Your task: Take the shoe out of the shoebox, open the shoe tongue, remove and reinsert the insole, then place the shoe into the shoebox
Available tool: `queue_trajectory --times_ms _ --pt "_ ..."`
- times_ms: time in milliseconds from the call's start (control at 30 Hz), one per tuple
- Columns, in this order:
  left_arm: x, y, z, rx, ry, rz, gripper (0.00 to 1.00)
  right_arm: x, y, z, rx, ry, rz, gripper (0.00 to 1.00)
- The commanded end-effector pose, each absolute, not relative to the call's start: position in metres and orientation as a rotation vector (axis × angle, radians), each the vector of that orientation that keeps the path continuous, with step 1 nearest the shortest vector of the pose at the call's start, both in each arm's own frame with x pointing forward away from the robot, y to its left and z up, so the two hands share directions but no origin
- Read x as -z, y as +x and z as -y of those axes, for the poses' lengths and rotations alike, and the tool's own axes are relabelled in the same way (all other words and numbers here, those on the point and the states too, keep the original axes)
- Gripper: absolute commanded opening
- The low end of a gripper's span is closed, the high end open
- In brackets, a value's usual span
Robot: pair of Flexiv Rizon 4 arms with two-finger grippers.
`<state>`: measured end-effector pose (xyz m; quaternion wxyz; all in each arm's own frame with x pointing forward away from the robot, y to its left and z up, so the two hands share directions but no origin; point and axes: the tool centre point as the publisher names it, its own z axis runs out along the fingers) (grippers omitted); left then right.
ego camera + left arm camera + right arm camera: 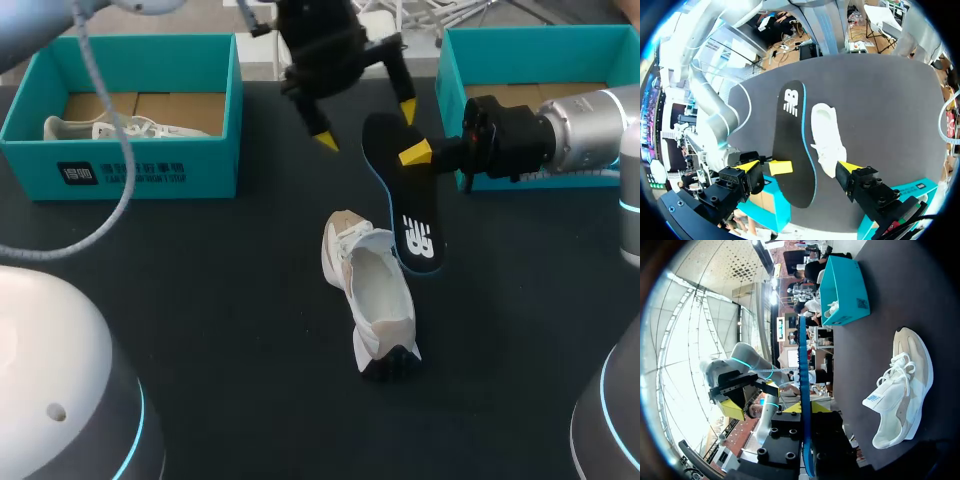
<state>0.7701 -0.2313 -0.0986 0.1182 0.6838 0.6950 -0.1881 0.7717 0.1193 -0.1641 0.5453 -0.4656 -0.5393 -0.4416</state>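
Black insole (410, 215) is held up off the table (220, 300), with the right gripper (415, 153) fingers clamped on its upper end. Left gripper (366, 125) hovers just behind, fingers apart, holding nothing. White-beige shoe (375, 295) sits on the table beside the insole's lower end, between the teal left shoebox (140, 165) and right shoebox (470, 60). Left shoebox holds a second shoe (100, 128).

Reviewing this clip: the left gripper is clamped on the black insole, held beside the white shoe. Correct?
No: the right gripper is clamped on the black insole, held beside the white shoe; the right wrist view shows it. The left gripper hangs open.
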Motion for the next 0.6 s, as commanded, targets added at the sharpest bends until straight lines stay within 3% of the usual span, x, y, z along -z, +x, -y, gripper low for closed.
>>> queue_trajectory --times_ms 33,367,600 --pt "0.102 0.769 0.222 0.657 1.916 -1.955 1.0 0.163 0.769 -0.116 1.041 -1.104 1.282 0.0" --pt "0.102 0.769 0.222 0.657 1.916 -1.955 1.0 0.162 0.767 -0.113 1.043 -1.106 1.279 0.0" --pt "0.112 0.772 0.227 1.003 1.576 -1.815 1.0 0.16 0.767 -0.112 1.045 -1.114 1.285 0.0"
